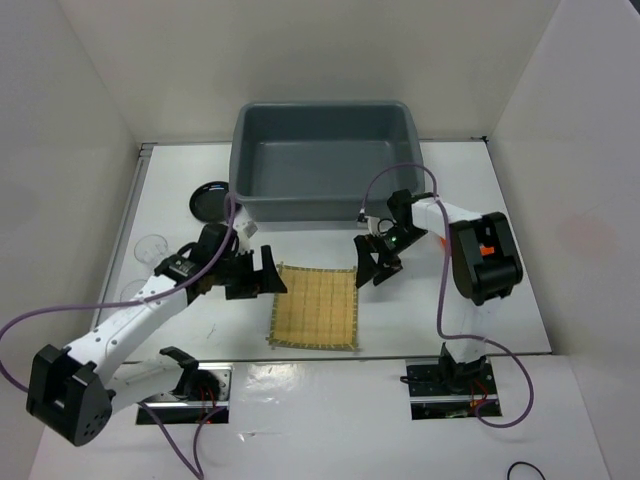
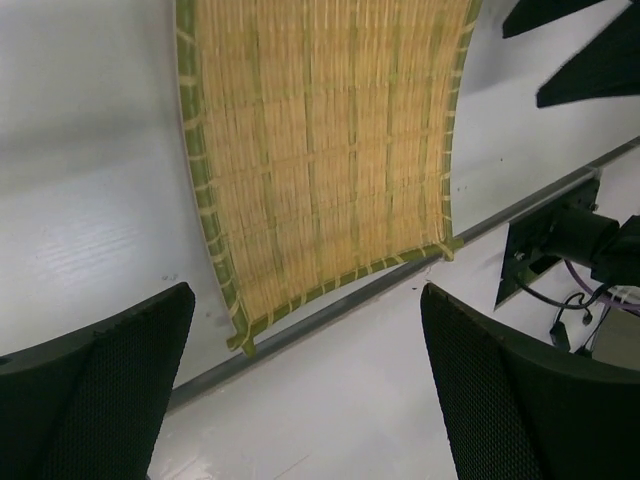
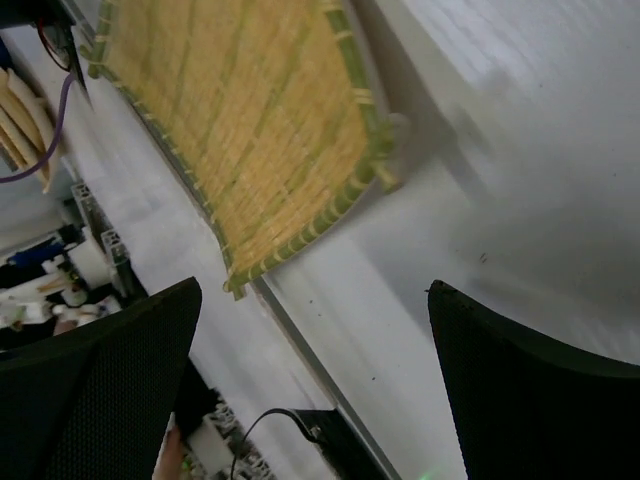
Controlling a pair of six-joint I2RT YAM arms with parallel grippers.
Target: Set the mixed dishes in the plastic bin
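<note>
My left tool point(image 1: 268, 277) and right tool point(image 1: 368, 268) hang with jaws apart and empty. They flank the woven bamboo mat point(image 1: 315, 305), which lies flat on the table point(image 1: 450, 300) at centre frame, below the grey plastic bin point(image 1: 320, 165). The mat looks light, thin and flexible, so I'd pinch it at a bound edge.

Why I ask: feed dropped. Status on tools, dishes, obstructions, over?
Left tool open, right tool open, both empty, flanking the mat. Mat flat on table, bin empty, black plate and cups outside. Nothing blocking.
</note>
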